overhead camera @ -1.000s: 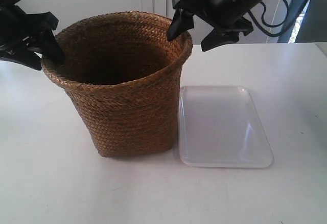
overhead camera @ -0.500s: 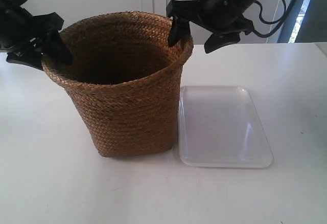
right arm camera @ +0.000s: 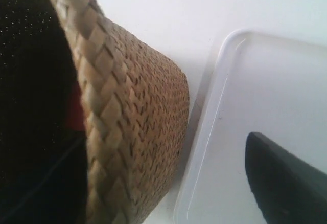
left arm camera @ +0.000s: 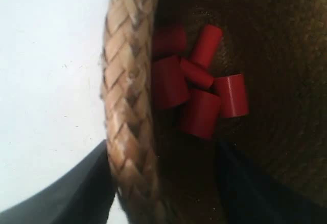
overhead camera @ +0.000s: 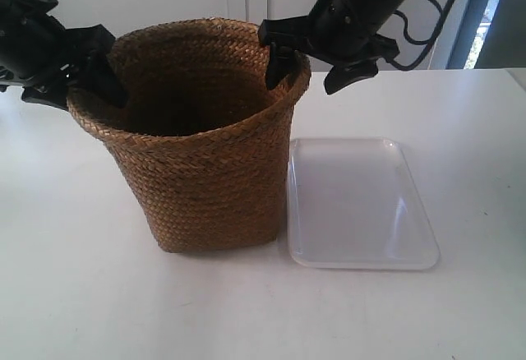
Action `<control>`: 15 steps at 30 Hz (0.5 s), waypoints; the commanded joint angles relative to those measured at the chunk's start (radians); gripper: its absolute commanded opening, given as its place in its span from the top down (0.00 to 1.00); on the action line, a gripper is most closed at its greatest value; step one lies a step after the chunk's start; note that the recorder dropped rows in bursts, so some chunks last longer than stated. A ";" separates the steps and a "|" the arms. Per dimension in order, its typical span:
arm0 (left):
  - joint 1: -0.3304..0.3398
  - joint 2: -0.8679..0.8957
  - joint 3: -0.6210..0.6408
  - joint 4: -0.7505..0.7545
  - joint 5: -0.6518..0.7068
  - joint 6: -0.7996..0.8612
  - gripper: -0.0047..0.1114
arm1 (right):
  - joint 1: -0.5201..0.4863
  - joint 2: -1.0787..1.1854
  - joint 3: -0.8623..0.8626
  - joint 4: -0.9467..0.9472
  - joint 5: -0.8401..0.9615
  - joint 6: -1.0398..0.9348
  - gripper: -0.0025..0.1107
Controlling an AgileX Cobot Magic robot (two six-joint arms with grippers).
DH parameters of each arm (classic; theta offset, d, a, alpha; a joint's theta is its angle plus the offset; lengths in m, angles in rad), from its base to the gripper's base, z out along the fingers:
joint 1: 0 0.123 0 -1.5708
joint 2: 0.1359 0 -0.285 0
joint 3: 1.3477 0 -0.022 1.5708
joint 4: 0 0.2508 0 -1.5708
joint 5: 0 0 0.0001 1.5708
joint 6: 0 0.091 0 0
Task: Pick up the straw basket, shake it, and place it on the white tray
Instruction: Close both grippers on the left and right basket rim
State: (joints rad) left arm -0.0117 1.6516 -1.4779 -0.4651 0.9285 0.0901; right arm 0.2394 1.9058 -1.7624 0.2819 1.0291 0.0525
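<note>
Basket (overhead camera: 205, 171) stands upright left of centre in your exterior view, on the surface (overhead camera: 82, 294), with the tray (overhead camera: 362, 204) just beside it at the right. Your left gripper (overhead camera: 80, 97) straddles the rim at upper left, jaws parted and clamping nothing. Your right gripper (overhead camera: 304, 82) straddles the rim at upper right, jaws spread wide. Red cylinders (left arm camera: 199, 96) lie inside.

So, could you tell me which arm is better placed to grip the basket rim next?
Probably the left: its end effector straddles the straw basket rim closely, while the right's outer finger stands well off it.
</note>
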 commanded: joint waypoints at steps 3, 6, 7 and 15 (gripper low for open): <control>-0.002 0.002 -0.007 -0.003 0.009 -0.005 0.44 | 0.001 0.003 -0.006 0.000 -0.004 0.003 0.32; -0.002 0.002 -0.007 -0.003 0.010 -0.007 0.44 | 0.008 0.006 -0.006 0.000 -0.002 -0.004 0.33; -0.002 0.002 -0.007 -0.003 0.010 -0.007 0.44 | 0.009 0.006 -0.006 -0.002 -0.002 -0.006 0.33; -0.002 0.002 -0.007 -0.005 0.010 -0.014 0.62 | 0.009 0.006 -0.006 0.005 0.057 -0.006 0.49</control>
State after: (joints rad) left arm -0.0117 1.6571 -1.4779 -0.4625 0.9278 0.0849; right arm 0.2477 1.9111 -1.7624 0.2819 1.0638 0.0525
